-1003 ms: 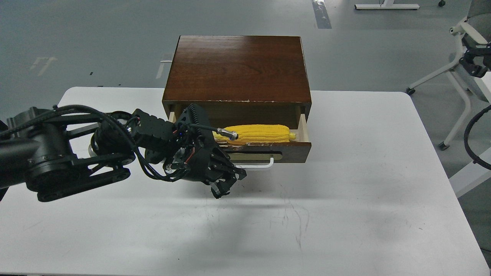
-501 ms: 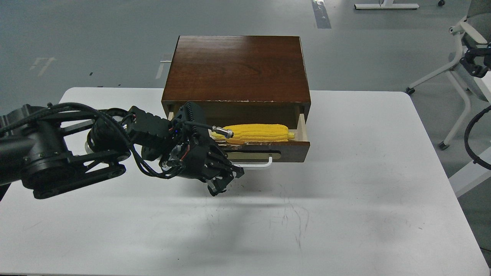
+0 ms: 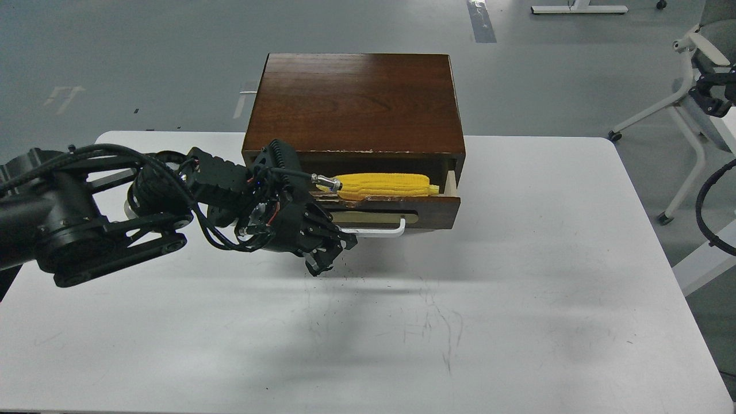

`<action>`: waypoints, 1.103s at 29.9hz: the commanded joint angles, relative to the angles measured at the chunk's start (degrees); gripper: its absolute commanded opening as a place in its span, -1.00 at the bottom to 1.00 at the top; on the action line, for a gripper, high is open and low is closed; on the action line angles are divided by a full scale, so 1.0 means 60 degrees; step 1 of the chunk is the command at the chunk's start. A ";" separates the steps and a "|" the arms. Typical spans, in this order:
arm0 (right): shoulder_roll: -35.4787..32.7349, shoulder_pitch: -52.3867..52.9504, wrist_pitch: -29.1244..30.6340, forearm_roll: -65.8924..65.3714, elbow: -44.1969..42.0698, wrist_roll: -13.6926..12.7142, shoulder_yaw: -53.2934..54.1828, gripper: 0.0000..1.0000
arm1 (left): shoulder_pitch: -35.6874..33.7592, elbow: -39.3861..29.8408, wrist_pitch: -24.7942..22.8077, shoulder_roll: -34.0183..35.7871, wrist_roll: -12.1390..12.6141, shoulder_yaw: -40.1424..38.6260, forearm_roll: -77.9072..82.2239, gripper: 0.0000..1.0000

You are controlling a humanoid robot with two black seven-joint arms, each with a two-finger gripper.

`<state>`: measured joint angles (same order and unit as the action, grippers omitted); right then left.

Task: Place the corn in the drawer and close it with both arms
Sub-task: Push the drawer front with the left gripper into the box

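A scuffed white worktop fills the lower part of the frame, marked with faint dark scratches near its centre. At centre left, the left arm is seen reaching in from the left edge, black, with looping cables. Its left gripper is placed at the left end of the drawer front, just below and beside the white bar handle; the fingers are dark and bunched together, clenched, though it cannot be told whether the front is touched. No grasped thing is seen in it. The drawer is shown partly pulled out of the dark brown cabinet, whose chipped front edge is visible above the opening. The corn is laid lengthwise inside the drawer, along its front wall, its left end partly hidden by a cable plug of the arm. Further back, grey floor is seen, and at the upper right edge a white chair frame. The right gripper is not in view.
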<state>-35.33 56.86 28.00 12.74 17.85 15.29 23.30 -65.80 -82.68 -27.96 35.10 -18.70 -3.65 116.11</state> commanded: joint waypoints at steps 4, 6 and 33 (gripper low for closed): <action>0.0000 -0.0015 0.0001 0.0000 -0.0015 0.0000 0.0043 1.00 | -0.0004 0.0610 -0.0007 -0.0019 0.0025 0.0008 0.0014 -1.00; 0.0000 -0.0015 0.0001 0.0000 -0.0015 0.0000 0.0043 1.00 | -0.0004 0.0639 -0.0007 -0.0005 0.0025 0.0008 0.0014 -1.00; -0.0014 -0.0044 0.0001 0.0000 -0.0015 0.0015 0.0057 1.00 | -0.0180 0.0346 -0.0007 0.0303 0.0025 -0.0080 -0.0103 -1.00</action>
<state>-35.43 56.60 28.00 12.74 17.76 15.36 23.64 -66.64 -80.85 -28.00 37.01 -18.66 -4.05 115.59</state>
